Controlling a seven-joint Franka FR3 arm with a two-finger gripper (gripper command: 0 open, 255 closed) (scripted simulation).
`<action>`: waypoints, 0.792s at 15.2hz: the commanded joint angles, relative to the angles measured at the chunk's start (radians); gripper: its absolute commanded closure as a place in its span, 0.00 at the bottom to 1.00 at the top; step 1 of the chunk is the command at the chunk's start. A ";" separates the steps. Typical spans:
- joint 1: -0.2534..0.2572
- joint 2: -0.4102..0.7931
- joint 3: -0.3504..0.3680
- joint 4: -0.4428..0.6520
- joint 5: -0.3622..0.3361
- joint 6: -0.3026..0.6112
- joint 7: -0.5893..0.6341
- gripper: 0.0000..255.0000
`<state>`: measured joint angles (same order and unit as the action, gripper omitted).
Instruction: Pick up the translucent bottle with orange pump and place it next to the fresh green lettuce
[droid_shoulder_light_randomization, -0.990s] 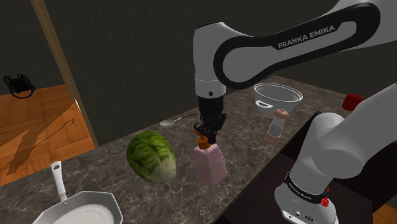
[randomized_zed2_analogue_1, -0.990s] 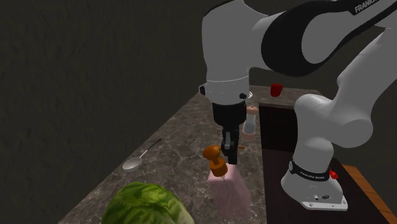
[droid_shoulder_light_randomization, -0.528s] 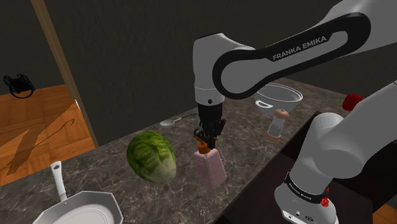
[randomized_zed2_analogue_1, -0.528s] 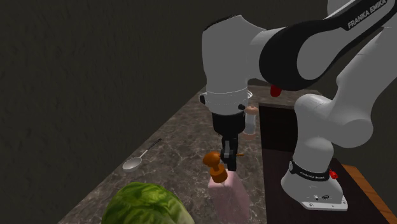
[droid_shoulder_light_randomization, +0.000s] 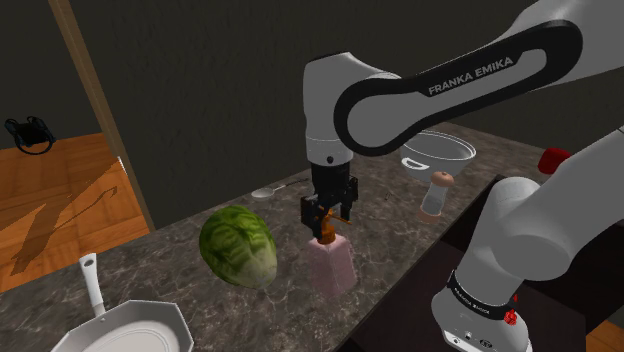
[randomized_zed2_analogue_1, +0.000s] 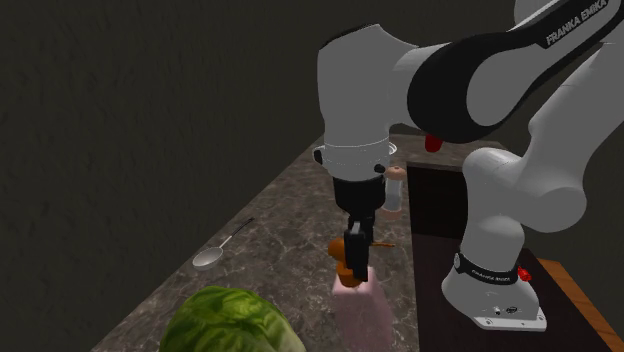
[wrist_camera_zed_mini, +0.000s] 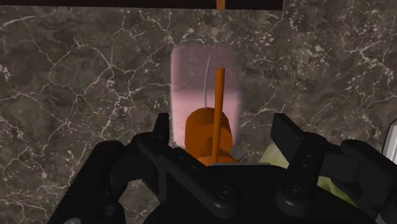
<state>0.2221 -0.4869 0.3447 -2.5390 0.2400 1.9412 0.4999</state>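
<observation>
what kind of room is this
Most likely a home kitchen. A dark, stone-patterned countertop carries a head of lettuce, a spoon and a white pan, with a wooden floor beyond it.

A home kitchen: dark veined countertop (droid_shoulder_light_randomization: 170, 252) bearing lettuce (droid_shoulder_light_randomization: 238, 246), spoon (droid_shoulder_light_randomization: 272, 189), frying pan (droid_shoulder_light_randomization: 120, 325) and shaker (droid_shoulder_light_randomization: 436, 194).

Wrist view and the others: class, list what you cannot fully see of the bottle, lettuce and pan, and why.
Lettuce: wrist view, mostly behind the claw; second exterior view, cut by the bottom edge.
Pump of the bottle: second exterior view, partly behind the claw.
Pan: shoulder view, cut by the bottom edge.
</observation>
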 joint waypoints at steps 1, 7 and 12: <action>0.000 0.000 0.000 0.000 0.000 0.000 0.000 0.00; -0.009 -0.019 -0.023 0.113 -0.019 -0.132 0.003 0.00; -0.009 -0.019 -0.023 0.113 -0.019 -0.132 0.003 0.00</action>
<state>0.2128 -0.5060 0.3222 -2.4265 0.2212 1.8096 0.5032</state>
